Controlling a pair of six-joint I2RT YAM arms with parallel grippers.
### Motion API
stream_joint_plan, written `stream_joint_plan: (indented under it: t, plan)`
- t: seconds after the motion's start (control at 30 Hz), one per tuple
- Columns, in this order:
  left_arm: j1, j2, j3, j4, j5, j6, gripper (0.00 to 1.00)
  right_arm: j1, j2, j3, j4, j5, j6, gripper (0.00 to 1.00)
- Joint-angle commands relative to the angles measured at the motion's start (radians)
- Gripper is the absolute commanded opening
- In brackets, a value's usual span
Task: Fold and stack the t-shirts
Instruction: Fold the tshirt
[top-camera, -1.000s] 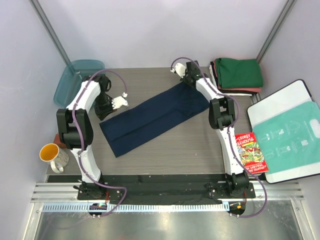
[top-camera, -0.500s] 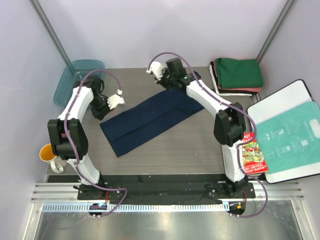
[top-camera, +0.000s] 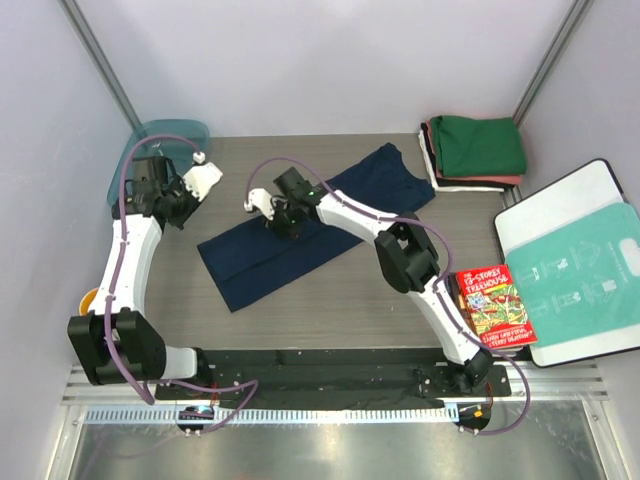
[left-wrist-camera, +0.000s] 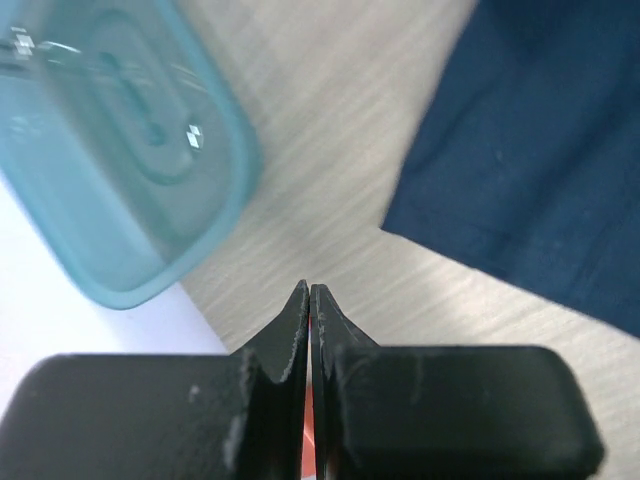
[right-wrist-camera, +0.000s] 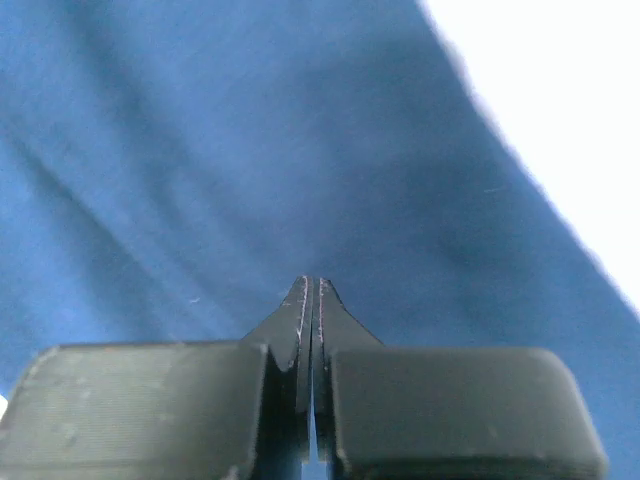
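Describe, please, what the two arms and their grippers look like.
The left arm and right arm both have white tubular links with black joint housings, and each is trailed by a looping lilac cable. The left gripper and right gripper are black and wedge-tipped, on white mounts.

**Layout, seen from above.** A dark navy cloth t-shirt (top-camera: 260, 260) lies diagonally across the middle of the grey wooden table (top-camera: 350, 300). At the far right corner is a stack of folded green, salmon-red and white t-shirts (top-camera: 478, 146). At the far left corner is a translucent teal plastic tub (top-camera: 165, 133). At the near right lies a red paperback book (top-camera: 492, 305). To its right a white board (top-camera: 560, 198) carries a teal-printed flat plastic bag (top-camera: 580, 265). The left gripper (top-camera: 200, 178) is between tub and navy shirt. The right gripper (top-camera: 260, 203) is over the shirt's middle.
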Motion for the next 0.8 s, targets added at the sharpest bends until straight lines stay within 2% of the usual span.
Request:
stream_joint_plan:
  t: [0.0,0.2,0.4,0.63,0.77]
  plan:
    - [0.009,-0.056,-0.014,0.134,0.000,-0.082,0.00,0.002,0.024,0.090,-0.010,-0.018,0.011,0.01]
    - [0.009,-0.071,-0.023,0.144,0.002,-0.055,0.00,0.011,-0.011,0.002,-0.044,-0.023,-0.013,0.01]
    - [0.012,-0.041,0.015,0.155,0.031,-0.025,0.00,0.009,-0.099,-0.228,-0.053,0.005,-0.053,0.01]
    - [0.013,-0.017,-0.005,0.127,0.085,0.033,0.00,0.009,-0.289,-0.568,-0.063,0.087,-0.093,0.01]
    - [0.013,-0.004,-0.013,0.129,0.111,0.045,0.00,0.009,-0.474,-0.740,-0.110,0.118,-0.116,0.01]
